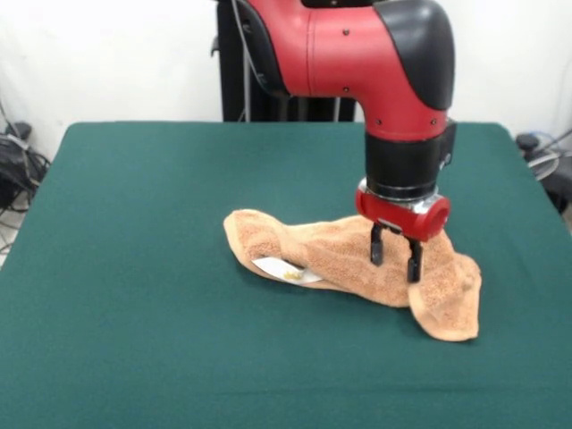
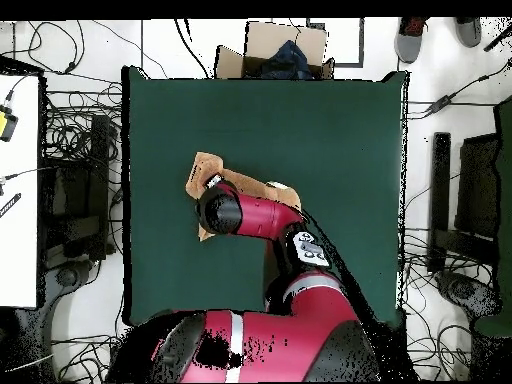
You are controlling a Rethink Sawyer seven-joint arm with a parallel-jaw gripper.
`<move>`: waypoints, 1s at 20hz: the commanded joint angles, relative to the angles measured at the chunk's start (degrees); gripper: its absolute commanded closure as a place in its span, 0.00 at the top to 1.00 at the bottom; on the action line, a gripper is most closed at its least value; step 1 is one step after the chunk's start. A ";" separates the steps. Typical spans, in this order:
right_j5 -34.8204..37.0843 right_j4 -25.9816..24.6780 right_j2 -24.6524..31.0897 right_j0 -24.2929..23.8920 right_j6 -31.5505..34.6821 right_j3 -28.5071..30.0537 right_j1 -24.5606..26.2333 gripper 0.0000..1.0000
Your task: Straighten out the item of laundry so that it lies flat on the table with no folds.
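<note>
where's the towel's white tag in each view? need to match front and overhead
Front view: the white tag lies at the towel's near edge, left of the gripper, a little right of picture centre.
Overhead view: the tag sits on the towel's upper-right part, right of the arm's black end, a little right of picture centre.
Shared landmark: the gripper end of the arm, over the towel in both views.

The orange-tan terry towel (image 1: pixel 349 259) lay bunched and folded over itself near the middle of the dark green table (image 1: pixel 134 223), a long crumpled heap with one end drooping into a rounded flap and a white tag (image 1: pixel 284 269) peeking from underneath its front edge.
</note>
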 commanded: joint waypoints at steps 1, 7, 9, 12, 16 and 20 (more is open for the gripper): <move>-0.41 2.32 5.56 4.65 9.62 7.14 4.38 1.00; 1.81 3.09 5.26 6.22 8.77 6.00 1.91 1.00; 2.44 3.15 4.77 6.77 8.37 5.70 0.92 1.00; 4.30 3.45 4.66 6.89 7.56 5.35 -0.76 1.00; 4.76 3.61 3.72 7.76 7.01 4.29 -1.40 1.00; 6.55 3.53 2.74 7.94 6.78 5.51 -3.52 1.00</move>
